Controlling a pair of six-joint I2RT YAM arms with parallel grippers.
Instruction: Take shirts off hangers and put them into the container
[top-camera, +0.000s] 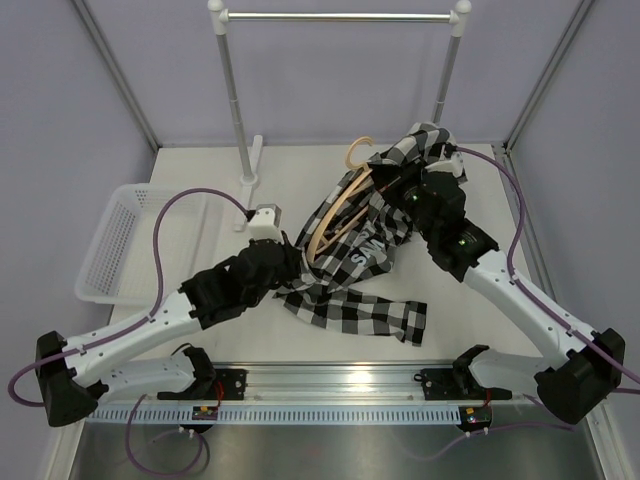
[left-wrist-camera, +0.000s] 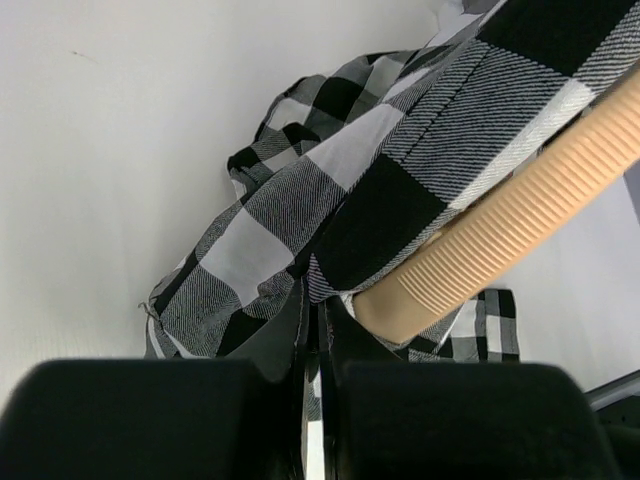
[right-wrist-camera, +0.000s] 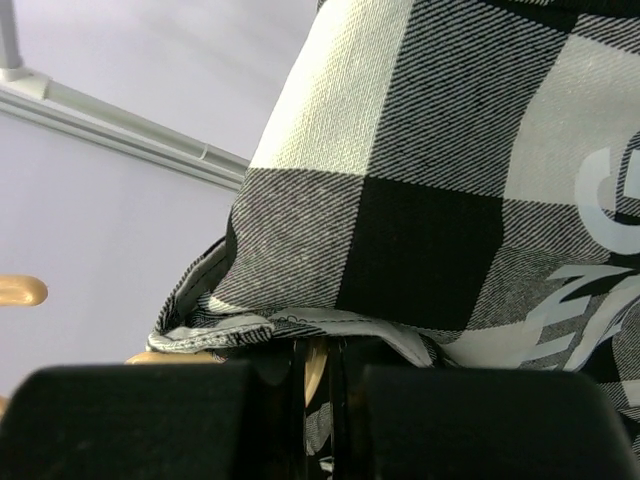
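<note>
Checked shirt (top-camera: 355, 300) is pinched mid-table in both closed grippers, left gripper (top-camera: 288, 252) at its near end, right gripper (top-camera: 412, 192) at its far end; hanger (top-camera: 335, 215) is lodged lengthwise between them; basket (top-camera: 100, 245) is set far left.

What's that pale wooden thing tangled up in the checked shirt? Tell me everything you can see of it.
It is a light tan wooden clothes hanger with thin curved arms and a curled hook on top. It is not on the metal rail. It sits slanted in the middle of the table, hook end towards the rail, caught in the black-and-white checked shirt, whose cloth wraps its arms and hides one shoulder. Up close, one arm shows fine ribbed grooves.
</note>
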